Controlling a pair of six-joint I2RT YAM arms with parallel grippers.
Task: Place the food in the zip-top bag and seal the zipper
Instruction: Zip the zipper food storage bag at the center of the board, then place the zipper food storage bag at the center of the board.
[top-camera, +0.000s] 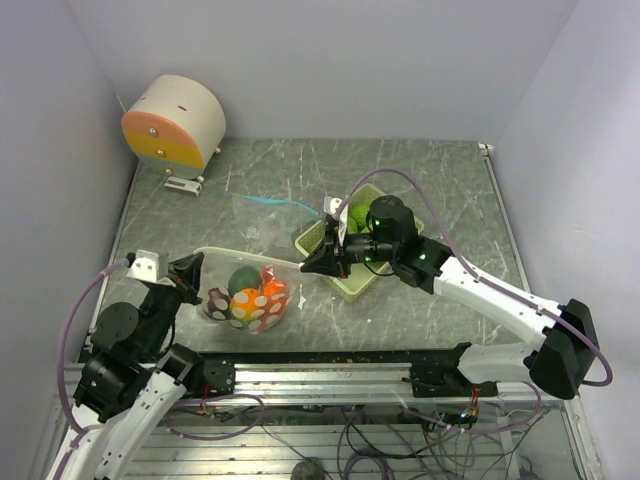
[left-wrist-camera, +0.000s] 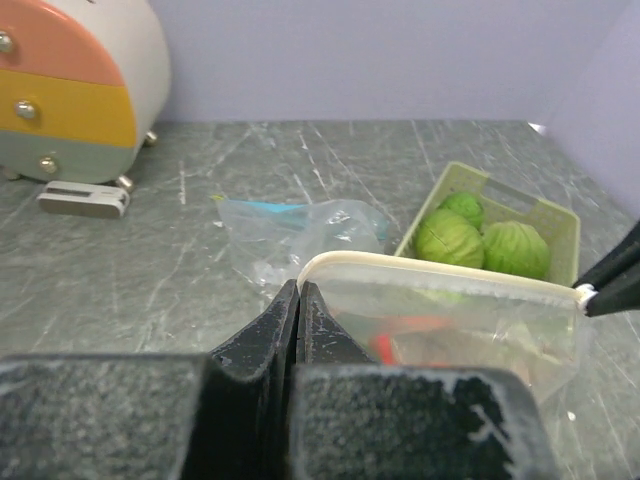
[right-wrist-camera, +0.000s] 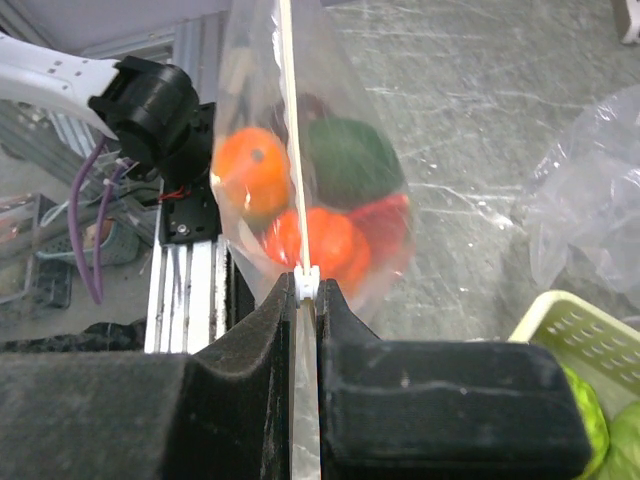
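Observation:
The clear zip-top bag (top-camera: 245, 295) hangs stretched between my two grippers, its white zipper strip (top-camera: 255, 258) running left to right. Inside it lie orange, dark green and maroon toy foods (right-wrist-camera: 335, 215). My left gripper (top-camera: 190, 268) is shut on the bag's left corner (left-wrist-camera: 305, 272). My right gripper (top-camera: 312, 262) is shut on the zipper's white slider (right-wrist-camera: 307, 283) at the right end. Round green foods (left-wrist-camera: 480, 238) remain in the pale yellow-green basket (top-camera: 348, 262) under my right arm.
A second crumpled clear bag (left-wrist-camera: 290, 225) with a blue strip lies behind the held one. A round cream, orange and yellow drawer unit (top-camera: 175, 122) stands at the back left. The table's metal front rail (top-camera: 330, 365) runs below the bag.

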